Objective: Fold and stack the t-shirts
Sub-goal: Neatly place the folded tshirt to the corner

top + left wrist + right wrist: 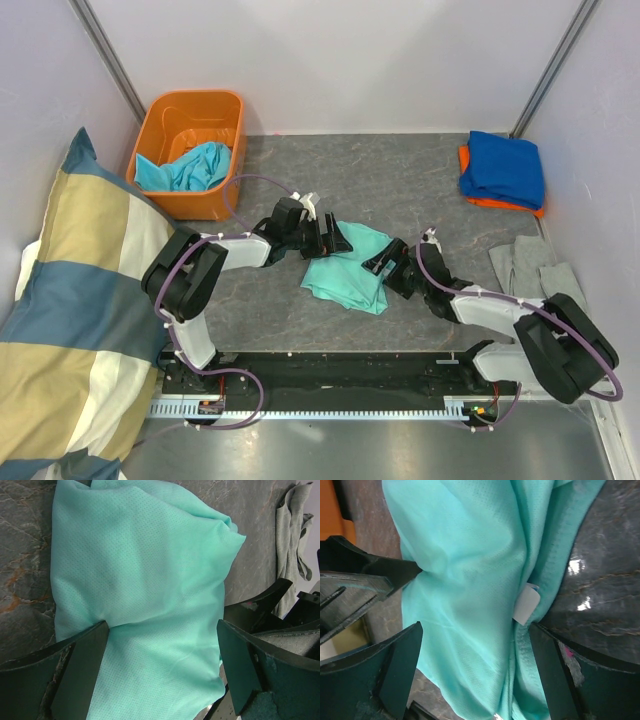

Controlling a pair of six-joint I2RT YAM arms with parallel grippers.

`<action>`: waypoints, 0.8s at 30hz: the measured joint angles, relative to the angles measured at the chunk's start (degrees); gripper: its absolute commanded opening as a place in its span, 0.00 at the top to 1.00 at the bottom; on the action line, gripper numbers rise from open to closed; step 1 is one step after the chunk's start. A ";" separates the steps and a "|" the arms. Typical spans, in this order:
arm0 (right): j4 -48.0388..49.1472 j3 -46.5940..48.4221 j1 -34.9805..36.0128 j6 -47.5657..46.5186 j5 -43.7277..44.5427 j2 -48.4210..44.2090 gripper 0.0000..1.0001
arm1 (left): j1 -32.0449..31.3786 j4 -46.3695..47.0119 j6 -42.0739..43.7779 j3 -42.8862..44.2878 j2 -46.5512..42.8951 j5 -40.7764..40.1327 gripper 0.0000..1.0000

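Note:
A mint-teal t-shirt (350,268) lies crumpled on the dark stone table, mid-way between the arms. My left gripper (335,238) is open at its upper-left edge, with the cloth (145,580) spanning the gap between its fingers (80,670). My right gripper (385,262) is open at the shirt's right edge, jaws wide over the folds (470,580) beside a white label (526,606). Turquoise t-shirts (190,168) lie in the orange basket (232,108). A folded royal blue t-shirt (505,165) rests on an orange one (500,204) at the back right.
A grey cloth (530,265) lies crumpled at the right, close to my right arm, and shows as the grey cloth (292,530) in the left wrist view. A big blue-and-cream striped pillow (70,300) fills the left side. White walls enclose the table.

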 measured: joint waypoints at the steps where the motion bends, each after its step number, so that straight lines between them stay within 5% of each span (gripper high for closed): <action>1: 0.83 0.00 -0.02 0.44 -0.33 0.68 0.02 | 0.00 -0.17 0.02 0.00 -0.02 0.00 0.00; 13: 14.71 1.51 -0.04 5.62 -5.51 11.67 0.08 | 0.00 -2.69 0.33 0.00 -0.98 -0.22 0.00; 17: 16.94 2.93 -0.04 5.88 -6.64 14.97 0.27 | 0.00 -3.32 0.39 0.00 -1.27 -0.24 0.00; 24: 18.23 3.93 -0.04 5.73 -7.43 19.47 0.86 | 0.00 -3.85 0.42 -0.02 -1.49 -0.46 0.00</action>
